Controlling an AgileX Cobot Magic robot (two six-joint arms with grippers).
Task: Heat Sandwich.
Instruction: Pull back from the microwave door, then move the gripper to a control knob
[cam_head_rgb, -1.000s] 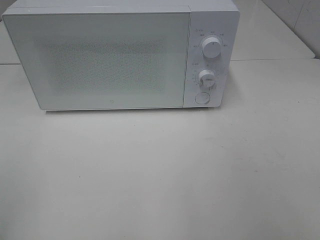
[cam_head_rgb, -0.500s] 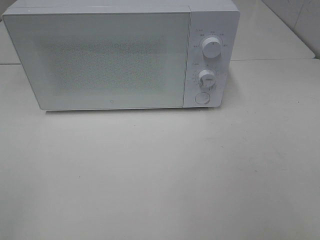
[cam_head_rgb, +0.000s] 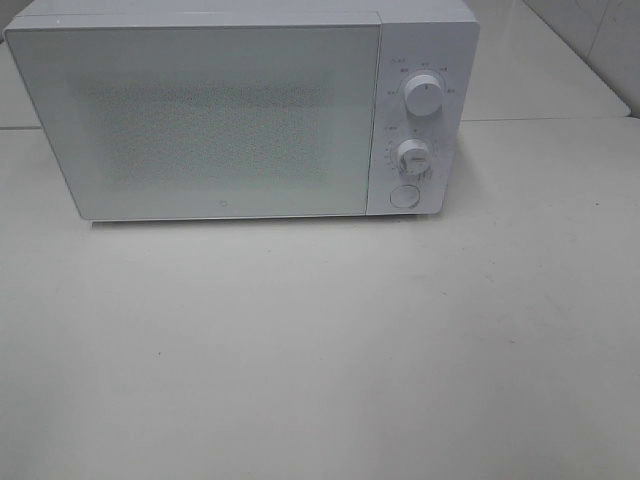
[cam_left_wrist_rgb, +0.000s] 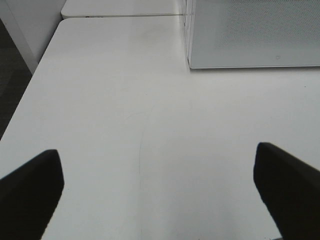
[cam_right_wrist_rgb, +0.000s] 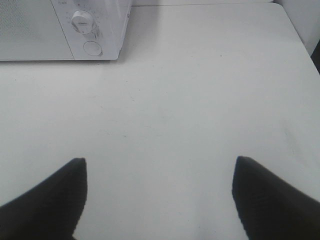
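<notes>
The microwave (cam_head_rgb: 240, 110) is a plain white box, parked upright at the 12 o'clock end of the table (cam_head_rgb: 320, 350), with its front turned toward 6 o'clock. The door (cam_head_rgb: 200, 120) is shut flush, and most of it is taken up by a pale dotted mesh window. At the 3 o'clock side of the front, a narrow control strip is stacked with an upper knob (cam_head_rgb: 424, 96), a lower knob (cam_head_rgb: 413, 155) and a round button (cam_head_rgb: 403, 195) at the bottom. What's behind the window can't be told.
</notes>
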